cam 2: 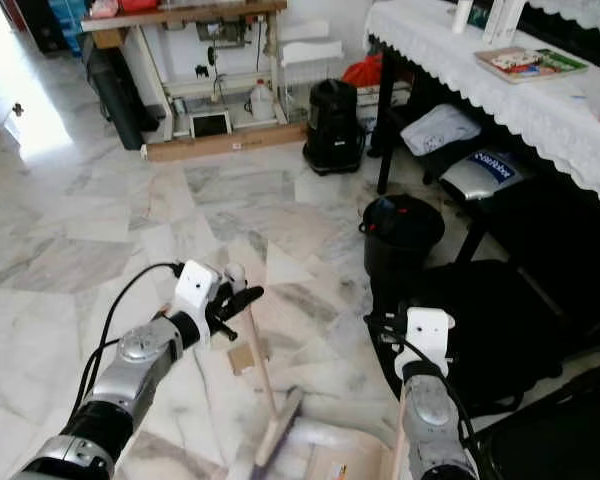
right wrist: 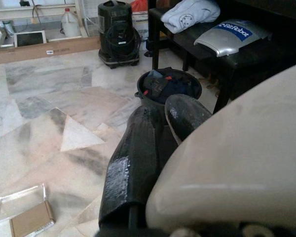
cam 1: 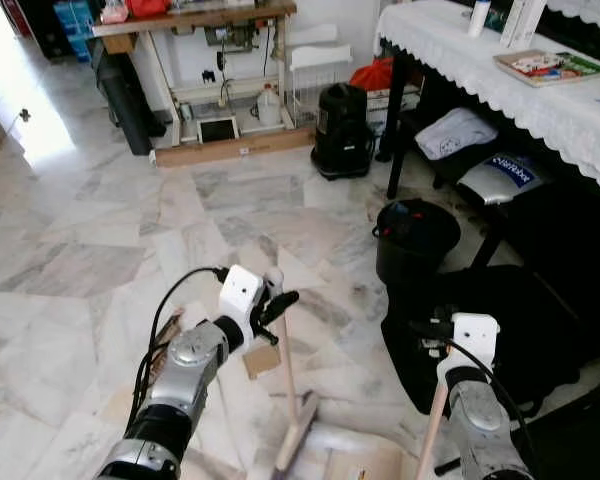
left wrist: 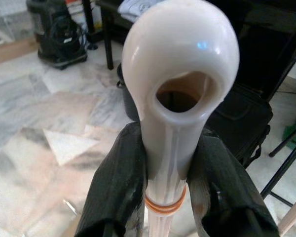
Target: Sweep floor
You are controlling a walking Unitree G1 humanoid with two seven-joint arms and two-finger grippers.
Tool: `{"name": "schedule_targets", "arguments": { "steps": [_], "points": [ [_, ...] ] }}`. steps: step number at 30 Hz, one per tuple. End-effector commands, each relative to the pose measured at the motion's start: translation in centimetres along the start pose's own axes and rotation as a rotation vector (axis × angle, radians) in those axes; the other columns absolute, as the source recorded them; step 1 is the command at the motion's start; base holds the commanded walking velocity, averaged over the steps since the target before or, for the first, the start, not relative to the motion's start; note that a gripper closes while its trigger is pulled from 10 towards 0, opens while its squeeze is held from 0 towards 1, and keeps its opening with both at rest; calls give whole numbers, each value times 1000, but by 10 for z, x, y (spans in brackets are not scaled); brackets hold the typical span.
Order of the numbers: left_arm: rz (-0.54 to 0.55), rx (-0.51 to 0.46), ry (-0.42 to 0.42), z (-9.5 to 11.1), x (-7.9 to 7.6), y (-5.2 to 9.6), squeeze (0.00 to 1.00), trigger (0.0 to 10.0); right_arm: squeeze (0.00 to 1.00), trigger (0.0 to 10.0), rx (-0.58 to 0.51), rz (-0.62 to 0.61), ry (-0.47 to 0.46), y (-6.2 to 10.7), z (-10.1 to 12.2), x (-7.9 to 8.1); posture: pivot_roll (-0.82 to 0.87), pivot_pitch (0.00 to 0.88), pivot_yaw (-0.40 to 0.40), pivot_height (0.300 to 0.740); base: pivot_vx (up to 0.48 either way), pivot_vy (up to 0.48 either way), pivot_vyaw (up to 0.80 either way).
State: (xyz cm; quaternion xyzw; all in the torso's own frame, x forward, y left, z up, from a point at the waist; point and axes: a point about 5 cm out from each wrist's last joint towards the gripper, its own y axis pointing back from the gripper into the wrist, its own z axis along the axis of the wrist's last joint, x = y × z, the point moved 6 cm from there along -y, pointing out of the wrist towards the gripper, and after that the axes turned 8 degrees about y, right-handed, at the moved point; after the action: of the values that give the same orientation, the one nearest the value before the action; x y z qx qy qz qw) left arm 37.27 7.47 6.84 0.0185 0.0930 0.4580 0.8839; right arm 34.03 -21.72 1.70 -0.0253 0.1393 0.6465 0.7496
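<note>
Floor: pale marble slabs with grey veins, a bright patch of light at the far left.
Table: at the right under a white lace cloth, a flat box with a colourful lid on top; its print is too small to read.
Bench: dark, under the table, carrying a folded white cloth and a silver pack with white lettering on a blue label that seems to read "BitRobot".
Vacuum cleaner: black, standing on the floor by the table leg.
Bucket: black, near the table; the right wrist view looks into it and shows dark scraps with a bit of red.
Broom: pale wooden stick tilted, head resting on the floor close in front of the robot.
Left gripper: arm reaching forward, fingers pressed on both sides of the broom's white looped handle top, just above an orange band.
Right gripper: raised, holding a second pale stick by its top.
Cardboard piece: brown, flat on the floor beside a clear plastic lid.
</note>
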Motion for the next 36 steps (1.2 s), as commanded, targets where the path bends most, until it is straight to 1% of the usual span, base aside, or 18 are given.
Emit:
{"name": "schedule_targets", "arguments": {
  "steps": [1, 5, 9, 12, 18, 23, 25, 27, 30, 32, 33, 34, 35, 36],
  "points": [
    [27, 2, 25, -1, 7, 1, 0, 10000, 0, 10000, -19, -12, 0, -3, 6, -6, -148, 0, 45, 740, 0, 0, 0],
    [31, -12, 84, 1, 5, -3, 0, 10000, 0, 10000, -22, -19, 2, -4, 7, -9, -155, 0, 44, 740, 0, 0, 0],
    [32, -34, 104, 5, 5, -6, 0, 10000, 0, 10000, -25, -18, 3, -4, 8, -9, -153, 0, 43, 740, 0, 0, 0],
    [28, -80, 128, 18, 8, -8, 0, 10000, 0, 10000, -30, -11, 3, -6, 11, -5, -147, 0, 42, 740, 0, 0, 0],
    [13, -112, 163, 30, 10, -9, 0, 10000, 0, 10000, -36, -5, -6, -9, 14, -3, -135, 0, 42, 740, 0, 0, 0],
    [8, -135, 147, 38, 11, -9, 0, 10000, 0, 10000, -45, -11, -13, -11, 17, -4, -134, 0, 43, 740, 0, 0, 0],
    [11, -151, 153, 43, 12, -10, 0, 10000, 0, 10000, -51, -17, -15, -12, 19, -7, -133, 0, 44, 740, 0, 0, 0],
    [1, -173, 162, 51, 11, -10, 0, 10000, 0, 10000, -63, -35, -30, -14, 23, -13, -129, 0, 43, 740, 0, 0, 0],
    [2, -192, 144, 57, 10, -10, 0, 10000, 0, 10000, -73, -43, -32, -16, 27, -16, -129, 0, 43, 740, 0, 0, 0],
    [21, -218, 114, 64, 13, -10, 0, 10000, 0, 10000, -83, -49, -36, -17, 30, -18, -129, 0, 43, 740, 0, 0, 0],
    [34, -235, 71, 70, 14, -9, 0, 10000, 0, 10000, -90, -52, -41, -18, 33, -19, -126, 0, 42, 740, 0, 0, 0],
    [61, -275, -8, 81, 15, -8, 0, 10000, 0, 10000, -108, -58, -47, -19, 38, -20, -123, 0, 43, 740, 0, 0, 0],
    [79, -303, -43, 89, 15, -7, 0, 10000, 0, 10000, -120, -62, -51, -20, 41, -21, -124, 0, 43, 740, 0, 0, 0],
    [90, -321, -60, 93, 16, -6, 0, 10000, 0, 10000, -128, -64, -53, -21, 43, -22, -124, 0, 43, 740, 0, 0, 0]
  ]
}}
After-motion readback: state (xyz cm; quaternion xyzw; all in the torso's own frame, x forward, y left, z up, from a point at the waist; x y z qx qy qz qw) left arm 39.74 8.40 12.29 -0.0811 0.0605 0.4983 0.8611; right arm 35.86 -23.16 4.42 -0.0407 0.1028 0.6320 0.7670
